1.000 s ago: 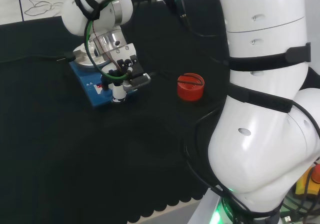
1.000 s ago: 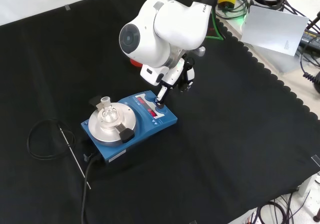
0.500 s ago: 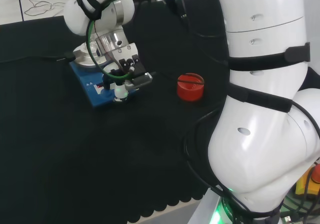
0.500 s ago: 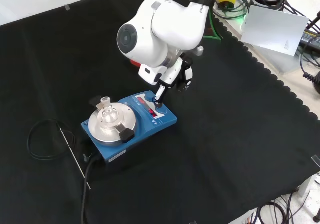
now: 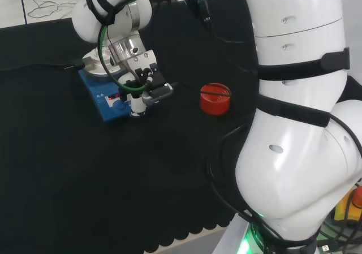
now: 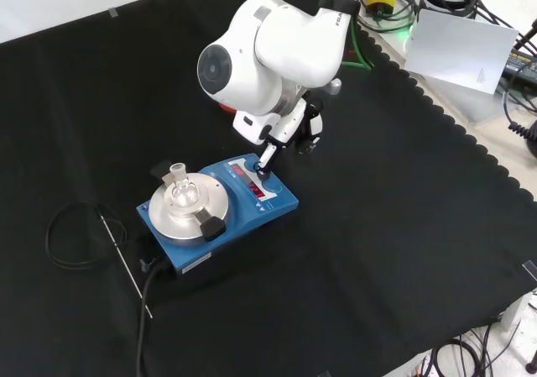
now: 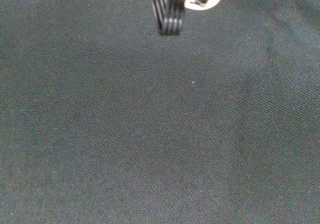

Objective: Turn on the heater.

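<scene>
Front view first: the heater, a blue box with a round silver plate, sits a little left of centre on the black-clothed worktop. The robot hand hangs over the heater's right-hand end, where the control panel is. One straight finger points down at the panel with its tip at or just above the surface, while the others are tucked back near the palm; it holds nothing. A strip of red shows on the panel next to the fingertip, though I can't make out whether that is a lit display or only a marking.

By my reckoning this is the pressing step itself: the finger is on or at the control. The next move calls for a short push straight down on the button or knob, or, if the red strip means the heater is already on, a clean lift straight up so nothing gets nudged.

From the head view, the robot hand covers the near corner of the heater, so the exact point of contact is hidden. A small glass piece stands on the plate, too clear to identify. A red ribbed ring sits well apart on the cloth, and the arm's big link blocks it from the front. The wrist view gives black cloth and a dark ribbed bit of the robot hand.
</scene>
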`<state>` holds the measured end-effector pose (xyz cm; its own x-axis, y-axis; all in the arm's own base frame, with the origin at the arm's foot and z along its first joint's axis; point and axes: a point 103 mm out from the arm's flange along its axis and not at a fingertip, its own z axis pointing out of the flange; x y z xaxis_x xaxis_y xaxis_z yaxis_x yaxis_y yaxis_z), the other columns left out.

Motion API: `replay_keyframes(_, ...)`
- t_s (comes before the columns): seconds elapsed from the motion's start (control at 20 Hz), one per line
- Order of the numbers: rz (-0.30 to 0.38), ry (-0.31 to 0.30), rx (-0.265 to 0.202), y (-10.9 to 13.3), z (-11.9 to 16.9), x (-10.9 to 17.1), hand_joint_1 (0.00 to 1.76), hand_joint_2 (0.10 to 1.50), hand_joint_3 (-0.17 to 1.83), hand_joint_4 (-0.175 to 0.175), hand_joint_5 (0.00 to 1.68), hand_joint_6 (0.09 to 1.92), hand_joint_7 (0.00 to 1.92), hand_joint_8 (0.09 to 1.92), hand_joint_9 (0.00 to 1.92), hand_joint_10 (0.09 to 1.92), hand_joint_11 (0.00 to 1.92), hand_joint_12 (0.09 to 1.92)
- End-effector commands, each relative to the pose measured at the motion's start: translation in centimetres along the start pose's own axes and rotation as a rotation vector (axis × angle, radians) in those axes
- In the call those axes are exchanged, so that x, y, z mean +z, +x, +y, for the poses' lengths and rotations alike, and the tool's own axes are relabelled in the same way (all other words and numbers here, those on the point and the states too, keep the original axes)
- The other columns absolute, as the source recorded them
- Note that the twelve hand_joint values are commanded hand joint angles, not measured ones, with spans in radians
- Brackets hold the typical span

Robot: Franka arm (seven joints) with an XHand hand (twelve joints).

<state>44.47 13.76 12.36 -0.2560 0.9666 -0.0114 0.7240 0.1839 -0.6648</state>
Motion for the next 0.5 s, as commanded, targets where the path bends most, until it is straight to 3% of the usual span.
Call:
replay_keyframes(0.05, 0.022, -0.032, -0.013, -0.8, -0.7, -1.3, 1.42, 0.70, 1.00, -0.099, 0.24, 0.62, 1.69, 1.24, 1.81, 1.25, 1.50, 1.22)
replay_keyframes(0.5, 0.038, -0.069, 0.000, -2.1, -2.0, -3.4, 1.42, 0.70, 1.00, -0.099, 0.24, 0.62, 1.69, 1.24, 1.82, 1.24, 1.50, 1.22)
